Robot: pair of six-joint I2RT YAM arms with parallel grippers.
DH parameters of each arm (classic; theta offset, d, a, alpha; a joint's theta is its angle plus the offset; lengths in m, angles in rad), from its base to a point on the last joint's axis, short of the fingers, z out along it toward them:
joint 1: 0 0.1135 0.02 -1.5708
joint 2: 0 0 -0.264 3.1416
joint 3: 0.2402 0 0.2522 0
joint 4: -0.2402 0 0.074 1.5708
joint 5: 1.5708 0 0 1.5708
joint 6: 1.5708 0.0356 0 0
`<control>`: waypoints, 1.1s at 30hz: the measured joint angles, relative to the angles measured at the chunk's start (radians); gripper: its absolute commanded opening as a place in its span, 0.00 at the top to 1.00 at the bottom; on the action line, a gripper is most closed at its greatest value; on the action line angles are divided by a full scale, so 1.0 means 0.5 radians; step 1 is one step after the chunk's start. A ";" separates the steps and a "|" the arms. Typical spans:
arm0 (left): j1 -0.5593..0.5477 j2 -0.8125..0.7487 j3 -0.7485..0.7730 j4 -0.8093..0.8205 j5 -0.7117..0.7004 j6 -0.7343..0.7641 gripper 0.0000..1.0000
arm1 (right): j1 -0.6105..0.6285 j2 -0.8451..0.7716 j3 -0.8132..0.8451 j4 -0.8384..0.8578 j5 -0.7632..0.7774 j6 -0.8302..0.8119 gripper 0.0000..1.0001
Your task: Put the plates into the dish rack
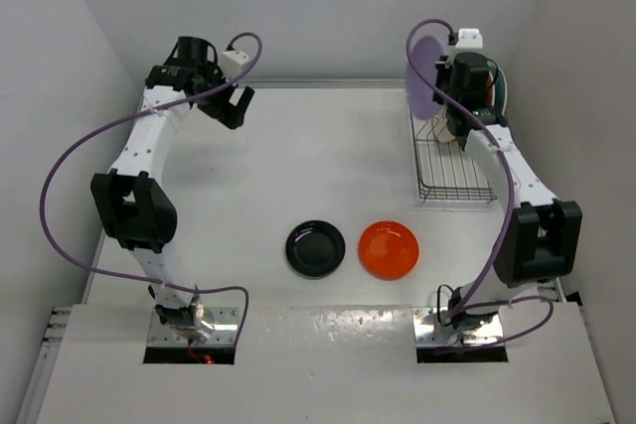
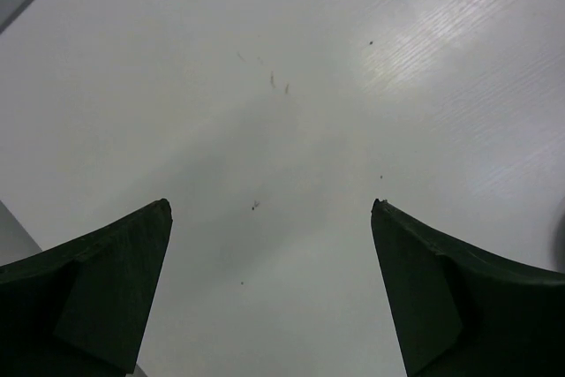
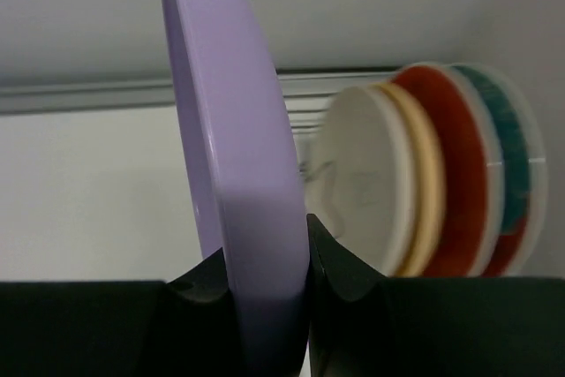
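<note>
You are working over a white tabletop point(image 1: 298, 166) that is carrying everything. The dish rack point(image 1: 452, 171) is sitting at its far right edge, under your right arm. Four plates are standing on edge side by side at the rack's far end: a cream-white plate point(image 3: 366, 183), a pale yellow plate point(image 3: 425, 184), a red plate point(image 3: 459, 174) and a red and teal plate point(image 3: 515, 165). The lavender plate point(image 1: 424, 78) is hanging upright, on edge, above the rack's far left corner, just beside the cream-white one. The black plate point(image 1: 315, 248) and the orange plate point(image 1: 389, 249) are lying flat near each other, not touching, at the tabletop's middle, well apart from the rack. Your right end effector point(image 3: 263, 262) is pinching the lavender plate's rim from both faces. Your left end effector point(image 2: 271, 209) is hovering over bare tabletop at the far left, fingers spread wide and gripping nothing.
</note>
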 measured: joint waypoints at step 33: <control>0.031 -0.002 -0.098 0.008 -0.066 -0.018 0.00 | -0.104 0.780 0.307 0.034 0.710 -0.352 0.69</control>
